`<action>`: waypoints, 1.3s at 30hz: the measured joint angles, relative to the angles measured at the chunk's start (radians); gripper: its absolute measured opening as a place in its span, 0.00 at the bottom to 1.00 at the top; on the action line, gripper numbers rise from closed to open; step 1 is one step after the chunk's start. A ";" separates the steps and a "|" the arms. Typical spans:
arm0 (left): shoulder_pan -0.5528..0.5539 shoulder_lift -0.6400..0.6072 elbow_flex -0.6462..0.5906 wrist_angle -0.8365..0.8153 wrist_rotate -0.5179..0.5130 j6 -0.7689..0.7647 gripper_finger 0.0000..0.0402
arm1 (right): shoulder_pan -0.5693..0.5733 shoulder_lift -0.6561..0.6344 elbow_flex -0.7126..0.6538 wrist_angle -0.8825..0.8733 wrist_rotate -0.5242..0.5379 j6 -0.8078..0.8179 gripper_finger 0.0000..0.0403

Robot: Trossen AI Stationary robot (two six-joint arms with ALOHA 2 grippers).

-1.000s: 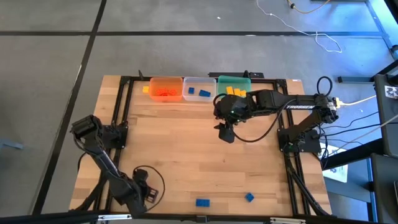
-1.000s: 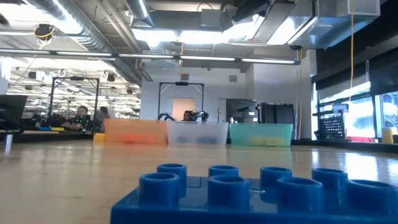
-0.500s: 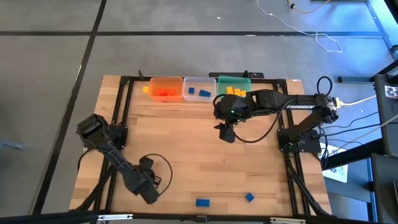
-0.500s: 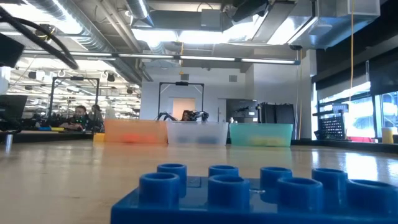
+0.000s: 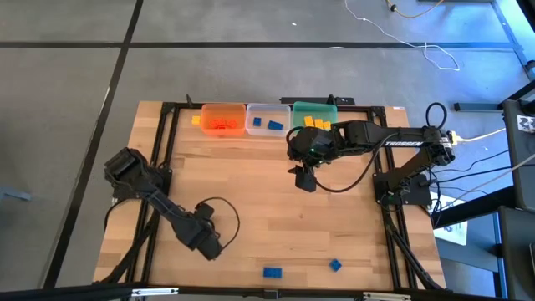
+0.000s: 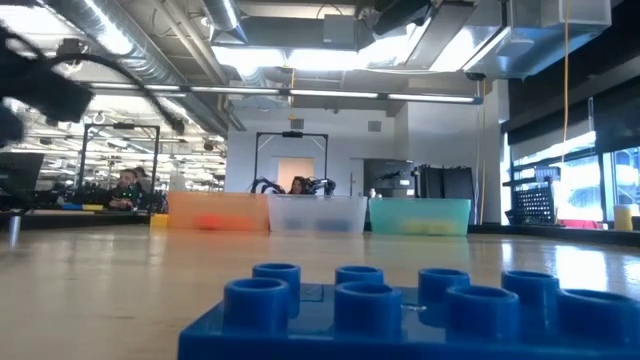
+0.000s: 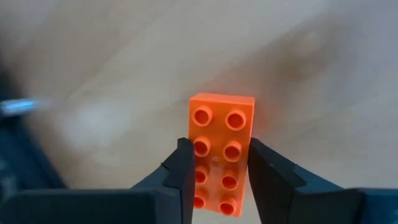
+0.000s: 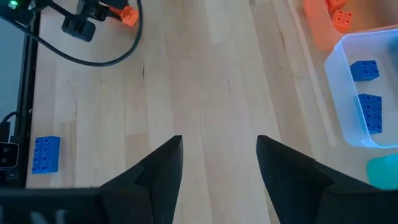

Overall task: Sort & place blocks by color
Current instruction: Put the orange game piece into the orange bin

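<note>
"TROSSEN" reads on the right arm (image 5: 401, 144). Orange tub (image 5: 222, 119) holds orange blocks, clear tub (image 5: 267, 119) blue blocks. Left gripper (image 7: 218, 177) pinches an orange brick (image 7: 220, 142); right gripper (image 8: 219, 163) spread, empty.

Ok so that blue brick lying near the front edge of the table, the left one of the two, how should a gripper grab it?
Probably from straight above: the blue brick lies flat, studs up, clear of its neighbour. Close the fingers across its two long sides, the narrower span.
</note>
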State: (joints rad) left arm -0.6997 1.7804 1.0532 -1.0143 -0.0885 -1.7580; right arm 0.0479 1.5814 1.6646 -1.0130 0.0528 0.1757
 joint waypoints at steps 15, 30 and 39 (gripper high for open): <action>0.302 -0.360 0.002 -0.186 -0.195 0.239 0.27 | 0.000 -0.035 0.000 -0.001 0.144 -0.002 0.51; 0.950 -0.480 0.098 -0.020 -0.246 0.835 0.27 | -0.007 -0.049 0.000 0.001 0.242 -0.030 0.51; 1.246 -0.448 0.196 0.096 -0.230 1.194 0.26 | -0.064 -0.049 0.000 0.002 0.243 0.007 0.51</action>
State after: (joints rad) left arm 0.5467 1.3327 1.2491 -0.9184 -0.3184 -0.5643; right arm -0.0163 1.5326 1.6642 -1.0106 0.2955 0.1826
